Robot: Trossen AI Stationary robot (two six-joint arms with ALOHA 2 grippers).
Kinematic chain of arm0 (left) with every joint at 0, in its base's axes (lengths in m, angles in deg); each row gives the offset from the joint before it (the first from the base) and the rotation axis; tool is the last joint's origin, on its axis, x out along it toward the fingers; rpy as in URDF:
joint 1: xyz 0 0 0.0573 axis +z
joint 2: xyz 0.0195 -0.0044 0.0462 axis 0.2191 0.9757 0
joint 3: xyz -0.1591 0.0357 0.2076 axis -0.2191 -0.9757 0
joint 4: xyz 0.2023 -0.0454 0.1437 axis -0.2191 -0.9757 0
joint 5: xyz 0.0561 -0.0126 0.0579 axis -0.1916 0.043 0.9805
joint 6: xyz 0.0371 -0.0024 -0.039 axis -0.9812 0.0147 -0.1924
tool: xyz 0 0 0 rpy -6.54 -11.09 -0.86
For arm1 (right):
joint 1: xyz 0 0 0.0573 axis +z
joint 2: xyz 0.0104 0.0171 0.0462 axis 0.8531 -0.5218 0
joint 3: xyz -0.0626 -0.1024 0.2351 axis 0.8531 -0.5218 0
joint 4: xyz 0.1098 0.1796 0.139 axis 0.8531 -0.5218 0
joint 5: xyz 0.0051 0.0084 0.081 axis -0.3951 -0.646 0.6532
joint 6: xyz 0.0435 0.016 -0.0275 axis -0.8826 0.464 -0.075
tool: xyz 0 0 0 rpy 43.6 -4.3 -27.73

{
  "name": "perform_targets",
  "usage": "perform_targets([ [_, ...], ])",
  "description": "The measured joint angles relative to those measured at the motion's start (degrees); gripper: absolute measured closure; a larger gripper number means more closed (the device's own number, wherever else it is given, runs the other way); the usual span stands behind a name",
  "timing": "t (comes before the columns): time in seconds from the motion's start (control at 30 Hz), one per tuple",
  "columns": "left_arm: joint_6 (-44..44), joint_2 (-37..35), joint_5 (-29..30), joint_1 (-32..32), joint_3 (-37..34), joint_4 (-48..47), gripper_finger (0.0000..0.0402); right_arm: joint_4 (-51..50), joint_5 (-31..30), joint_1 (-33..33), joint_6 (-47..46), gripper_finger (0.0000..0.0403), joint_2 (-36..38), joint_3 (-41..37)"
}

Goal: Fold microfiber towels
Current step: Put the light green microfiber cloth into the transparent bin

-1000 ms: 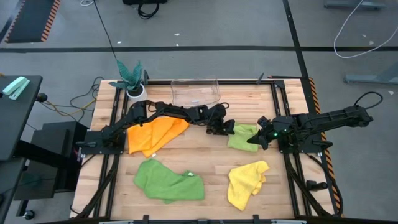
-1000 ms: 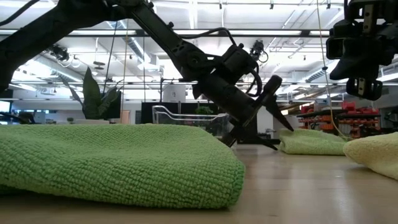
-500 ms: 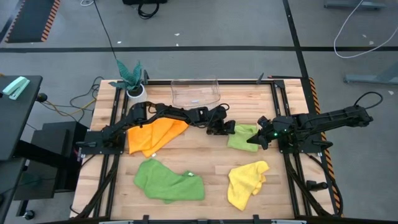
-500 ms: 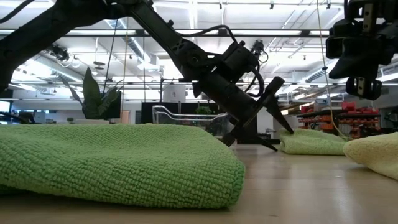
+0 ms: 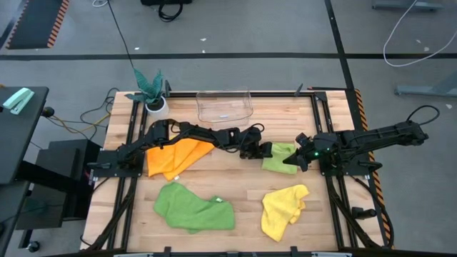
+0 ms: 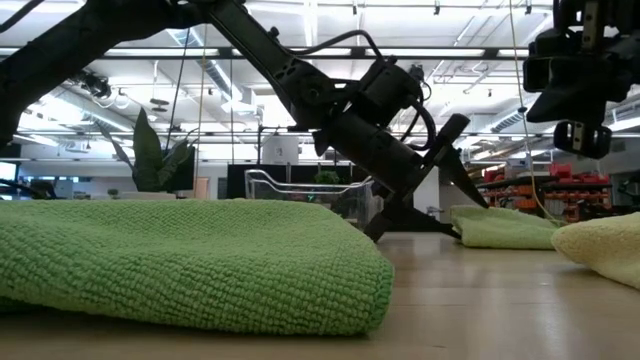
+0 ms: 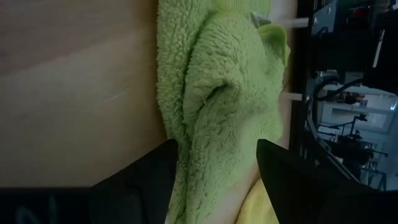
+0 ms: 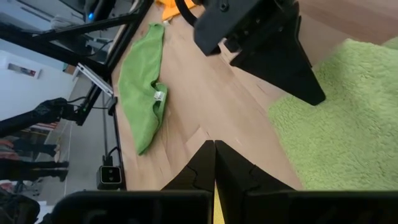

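— Reaching across the middle of the table (image 5: pixel 235 178), the left gripper (image 5: pixel 261 150) is seen at the inner edge of the light lime green towel (image 5: pixel 280 158), toward the right edge. How are its fingers set?

— They are spread, with the towel's edge (image 7: pixel 217 106) lying in the gap; nothing is gripped yet. The right gripper (image 5: pixel 294 161) is held at the towel's opposite side, fingers pressed together, empty.

— And the other cloths?

— The orange towel (image 5: pixel 176 155) is spread near the left edge, the darker green towel (image 5: pixel 193 208) toward the near left corner, the yellow towel (image 5: pixel 281 209) toward the near right corner. A clear bin (image 5: pixel 224 105) and a potted plant (image 5: pixel 151 89) are placed along the far edge.
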Motion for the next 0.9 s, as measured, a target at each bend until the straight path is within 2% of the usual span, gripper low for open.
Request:
perform_targets([
  [0.2, 0.20, 0.00, 1.65, -0.37, 0.02, 0.04, 0.0173, 0.58, 0.00, 0.00, -0.41, 0.0389, 0.01, 0.00],
  [0.27, 0.23, 0.00, 1.61, -0.37, 0.02, 0.05, 0.0173, -0.05, 0.01, 0.00, -4.52, 0.0389, -0.01, 0.02],
  [0.37, -0.69, 0.00, 1.59, -0.37, 0.02, 0.09, 0.0173, -5.37, 0.04, 0.39, -12.28, 0.0389, -0.01, 0.02],
  [0.43, -1.14, 0.00, 1.56, -0.37, 0.02, 0.15, 0.0173, -10.66, -0.05, 1.15, -12.87, 0.0389, 0.01, 0.02],
  [0.73, -4.31, 0.04, 1.59, -0.37, 0.02, 1.66, 0.0173, -29.52, -8.37, 0.92, -19.08, 0.0396, -1.16, 0.00],
  [0.9, -4.66, 0.07, 1.35, -0.35, 0.02, 1.97, 0.0173, -28.26, -8.98, 0.87, -19.98, 0.0398, -4.87, 0.07],
])
